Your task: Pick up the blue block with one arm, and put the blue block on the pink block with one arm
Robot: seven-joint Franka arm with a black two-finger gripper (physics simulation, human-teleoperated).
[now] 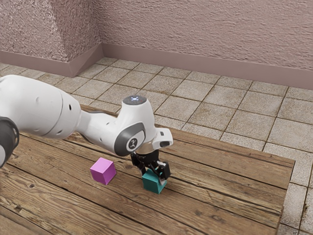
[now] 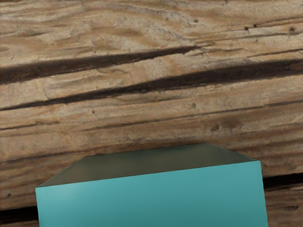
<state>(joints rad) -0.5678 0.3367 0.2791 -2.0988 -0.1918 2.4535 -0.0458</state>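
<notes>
The teal-blue cube [image 1: 154, 184] sits flat on the wooden plank table [image 1: 220, 196], near the pink-purple cube [image 1: 103, 171] on the exterior view's right. With 0 longer sides, it lies nearly along the plank grain. The black gripper [image 1: 155, 172] is down over it; whether it clamps, I cannot tell.

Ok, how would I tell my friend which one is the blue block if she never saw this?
Find the wooden table on the tiled floor, then follow the white arm down to its black gripper. The blue block is right under that gripper, to the exterior view's right of the pink block. It is the teal-blue cube; its only neighbour is pink.
</notes>
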